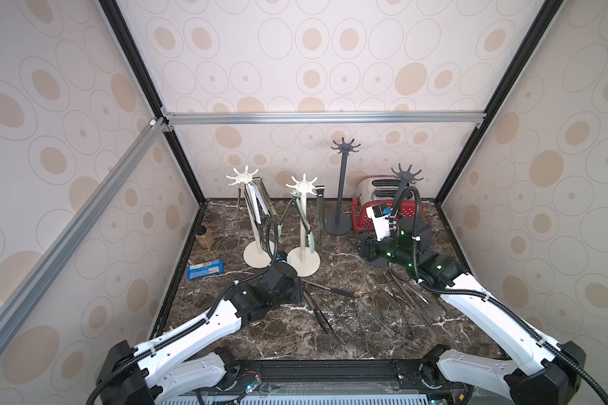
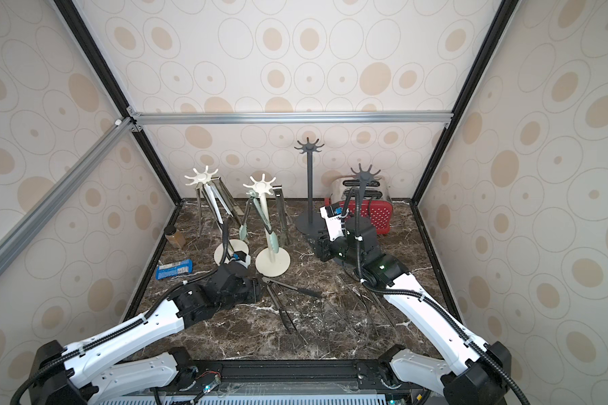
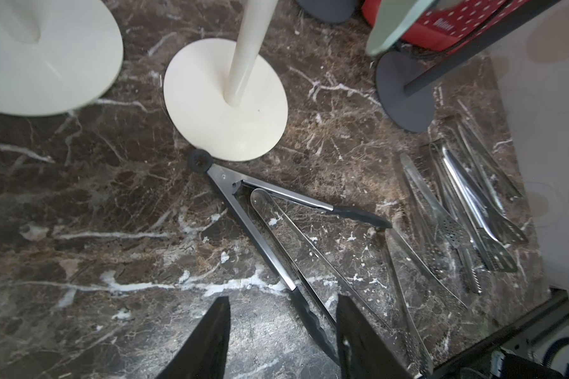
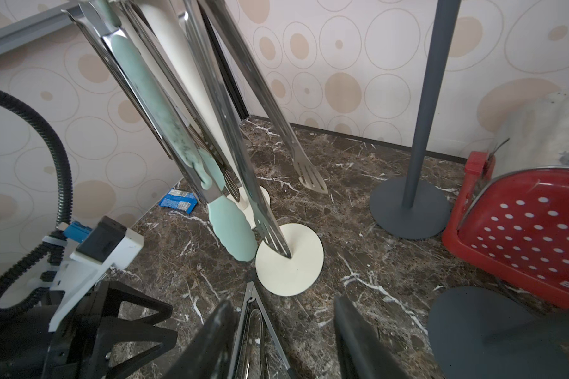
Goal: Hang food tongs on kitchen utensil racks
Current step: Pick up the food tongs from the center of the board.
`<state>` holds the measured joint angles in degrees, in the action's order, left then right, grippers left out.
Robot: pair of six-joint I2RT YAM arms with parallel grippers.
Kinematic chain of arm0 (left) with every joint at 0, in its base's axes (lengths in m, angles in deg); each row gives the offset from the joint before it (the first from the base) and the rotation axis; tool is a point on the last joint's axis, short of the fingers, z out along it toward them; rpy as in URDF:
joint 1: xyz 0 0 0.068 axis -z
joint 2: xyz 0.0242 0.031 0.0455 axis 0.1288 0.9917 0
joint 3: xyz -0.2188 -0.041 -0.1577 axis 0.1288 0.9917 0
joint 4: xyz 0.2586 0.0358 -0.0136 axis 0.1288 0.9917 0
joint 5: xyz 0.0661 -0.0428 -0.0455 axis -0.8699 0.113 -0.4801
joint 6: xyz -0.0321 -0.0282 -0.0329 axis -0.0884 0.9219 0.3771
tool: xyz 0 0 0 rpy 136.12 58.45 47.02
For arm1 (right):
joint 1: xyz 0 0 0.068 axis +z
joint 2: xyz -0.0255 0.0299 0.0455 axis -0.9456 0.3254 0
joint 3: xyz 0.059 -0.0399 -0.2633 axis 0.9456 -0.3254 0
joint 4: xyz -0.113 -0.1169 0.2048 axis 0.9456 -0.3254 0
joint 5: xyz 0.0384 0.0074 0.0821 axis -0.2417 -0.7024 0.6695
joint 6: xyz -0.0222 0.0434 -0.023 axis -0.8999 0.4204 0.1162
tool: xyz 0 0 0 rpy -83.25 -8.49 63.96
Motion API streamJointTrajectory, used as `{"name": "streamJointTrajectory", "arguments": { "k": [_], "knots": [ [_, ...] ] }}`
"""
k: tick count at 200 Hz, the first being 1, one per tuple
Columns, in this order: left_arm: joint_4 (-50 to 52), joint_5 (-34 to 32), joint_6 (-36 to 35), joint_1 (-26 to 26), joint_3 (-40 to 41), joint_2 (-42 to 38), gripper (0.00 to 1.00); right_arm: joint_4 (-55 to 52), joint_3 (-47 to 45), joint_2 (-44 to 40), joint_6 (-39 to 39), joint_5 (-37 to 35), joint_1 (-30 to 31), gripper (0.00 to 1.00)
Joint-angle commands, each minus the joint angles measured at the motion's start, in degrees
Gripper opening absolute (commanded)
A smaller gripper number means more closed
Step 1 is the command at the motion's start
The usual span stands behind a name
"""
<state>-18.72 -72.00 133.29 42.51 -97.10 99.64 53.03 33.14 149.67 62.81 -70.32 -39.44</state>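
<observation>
Red toaster (image 1: 407, 209), blue packet (image 1: 204, 269) and brown jar (image 1: 204, 237) on marble table (image 1: 278, 336).

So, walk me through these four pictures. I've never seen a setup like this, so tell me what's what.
This is a robot with two arms, each ending in a two-fingered gripper. Two pictures look down from a camera above. The other two come from a camera on each wrist.

On the dark marble table stand two cream racks carrying hanging tongs, two grey racks with nothing visibly on their hooks, and a red toaster. More steel tongs lie loose.

The left gripper is open, low over the black-tipped tongs, with nothing between its fingers. The right gripper is open and holds nothing.
</observation>
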Motion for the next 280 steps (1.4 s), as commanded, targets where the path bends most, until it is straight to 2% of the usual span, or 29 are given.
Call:
{"name": "streamJointTrajectory", "arguments": {
  "k": [1,57,138,154,186,280],
  "knots": [
    [-0.4,-7.8,8.2,3.6,-3.2,4.9,0.5,-1.0,-1.8,-2.8,-1.7,-1.7,0.6,0.51],
    [-3.8,-11.7,15.4,7.7,-5.8,16.9,0.44,-1.2,-6.0,-7.7,-2.3,-1.5,0.5,0.51],
    [-5.3,-15.3,25.0,8.7,-3.8,22.4,0.38,-1.5,-8.8,-10.4,-4.1,-1.3,0.4,0.52],
    [-5.4,-15.5,26.1,8.8,-4.0,24.0,0.38,-1.4,-9.1,-10.4,-4.1,-0.9,0.4,0.52],
    [-5.4,-15.8,28.0,9.0,-4.1,25.7,0.3,-1.4,-9.5,-10.3,-4.4,-0.6,0.4,0.52],
    [-4.9,-16.1,28.8,9.0,-4.4,28.8,0.27,-2.4,-9.9,-10.2,-5.6,-1.0,0.3,0.52]
  ]
}}
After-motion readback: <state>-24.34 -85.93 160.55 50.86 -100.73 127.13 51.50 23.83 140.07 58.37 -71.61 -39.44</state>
